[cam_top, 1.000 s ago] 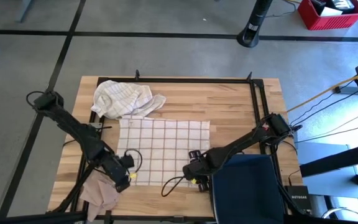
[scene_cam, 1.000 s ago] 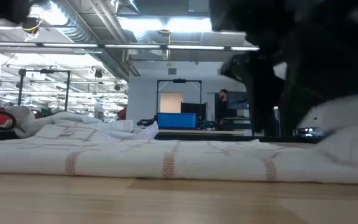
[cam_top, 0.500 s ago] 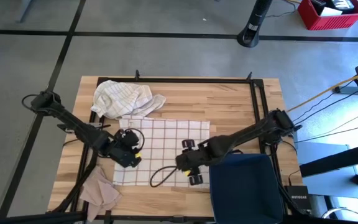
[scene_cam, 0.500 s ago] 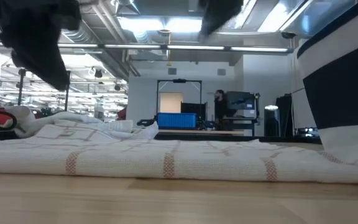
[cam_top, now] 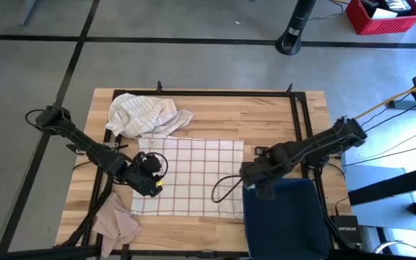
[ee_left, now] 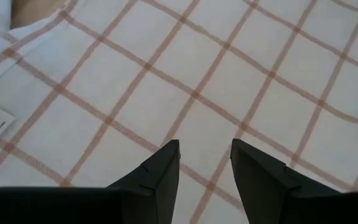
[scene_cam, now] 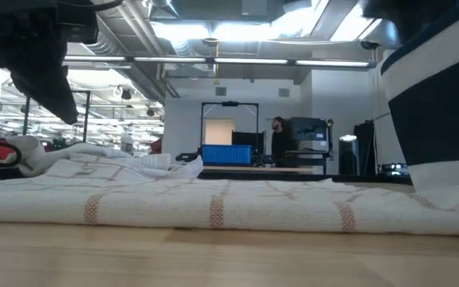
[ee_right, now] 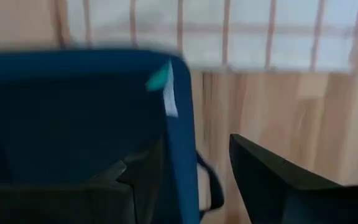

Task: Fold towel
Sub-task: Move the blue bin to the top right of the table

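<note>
White checked cloth towel (cam_top: 190, 176) lies flat mid-table, folded over. Left gripper (ee_left: 205, 163) hovers low above its left edge, fingers narrowly parted, empty. Right gripper (ee_right: 194, 168), parted, empty, hangs over the blue bin's rim. Risk: pinching both layers, or snagging that bin.

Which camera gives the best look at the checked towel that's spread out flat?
The high view: it shows the whole checked towel on the table. The low view sees only its near edge, the left wrist view just a patch with the label, and the right wrist view a blurred strip.
</note>
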### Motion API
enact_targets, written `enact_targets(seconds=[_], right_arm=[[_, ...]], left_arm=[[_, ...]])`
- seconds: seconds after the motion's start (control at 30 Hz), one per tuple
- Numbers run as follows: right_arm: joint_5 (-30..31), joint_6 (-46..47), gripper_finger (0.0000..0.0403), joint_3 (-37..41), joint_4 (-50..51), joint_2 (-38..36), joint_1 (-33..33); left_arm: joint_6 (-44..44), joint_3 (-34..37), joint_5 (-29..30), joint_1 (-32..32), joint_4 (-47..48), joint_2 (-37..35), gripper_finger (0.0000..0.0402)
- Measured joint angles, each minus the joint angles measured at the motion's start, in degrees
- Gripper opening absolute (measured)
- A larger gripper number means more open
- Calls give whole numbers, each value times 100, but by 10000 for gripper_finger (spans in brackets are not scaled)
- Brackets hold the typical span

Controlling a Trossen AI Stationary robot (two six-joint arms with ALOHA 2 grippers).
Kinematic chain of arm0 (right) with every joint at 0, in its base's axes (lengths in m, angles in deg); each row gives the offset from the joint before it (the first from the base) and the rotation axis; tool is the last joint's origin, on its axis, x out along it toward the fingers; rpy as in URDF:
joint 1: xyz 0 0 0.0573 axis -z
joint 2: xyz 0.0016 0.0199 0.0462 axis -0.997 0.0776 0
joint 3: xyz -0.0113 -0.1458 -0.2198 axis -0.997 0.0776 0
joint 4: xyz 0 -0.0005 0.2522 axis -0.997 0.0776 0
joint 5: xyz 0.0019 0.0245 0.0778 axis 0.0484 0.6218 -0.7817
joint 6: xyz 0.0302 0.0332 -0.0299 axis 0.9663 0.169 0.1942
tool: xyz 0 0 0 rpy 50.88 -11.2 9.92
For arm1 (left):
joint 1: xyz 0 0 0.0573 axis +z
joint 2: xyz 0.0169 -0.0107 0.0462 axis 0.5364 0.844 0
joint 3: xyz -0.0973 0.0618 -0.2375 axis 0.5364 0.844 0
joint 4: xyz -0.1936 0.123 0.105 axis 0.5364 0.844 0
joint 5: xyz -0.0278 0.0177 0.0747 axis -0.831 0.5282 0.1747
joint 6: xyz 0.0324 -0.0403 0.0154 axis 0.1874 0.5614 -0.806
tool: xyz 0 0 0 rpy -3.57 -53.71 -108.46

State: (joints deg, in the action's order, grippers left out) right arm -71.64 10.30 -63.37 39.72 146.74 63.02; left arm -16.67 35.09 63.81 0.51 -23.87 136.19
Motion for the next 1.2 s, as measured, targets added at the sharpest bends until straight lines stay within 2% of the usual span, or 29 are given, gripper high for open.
enact_targets(seconds=[0.1, 0.3, 0.4, 0.47, 0.53, 0.57, 0.73, 0.9, 1.1, 1.2], right_arm=[[-176, 137, 190, 839, -344, -329, -113], [46, 111, 174, 1885, -1016, -542, -224], [64, 113, 125, 2128, -1182, -553, -219], [63, 74, 72, 2169, -1136, -546, -221], [-18, -5, 22, 2055, -969, -559, -224], [-48, -20, 15, 1951, -877, -588, -224], [-37, 67, 12, 1030, -114, -798, -168], [644, 202, 11, 177, 678, -1000, 153], [788, 266, 6, -96, 743, -1437, 992], [1101, 407, 4, -109, 713, -1708, 1607]], left_arm=[[1, 0, -2, -39, 2, 0, 136], [-20, -2, 117, -24, 2, 0, 136], [-21, -2, 152, -24, 4, 0, 136], [-21, -2, 160, -23, 4, 0, 136], [-21, -2, 208, -24, 4, 0, 136], [-21, -4, 214, -24, 4, 0, 136], [-55, -4, 237, -24, 2, 0, 136], [-63, -4, 240, -24, -3, 0, 136], [-60, -4, 240, -24, -55, 0, 136], [-129, -5, 238, -24, -160, 0, 136]])
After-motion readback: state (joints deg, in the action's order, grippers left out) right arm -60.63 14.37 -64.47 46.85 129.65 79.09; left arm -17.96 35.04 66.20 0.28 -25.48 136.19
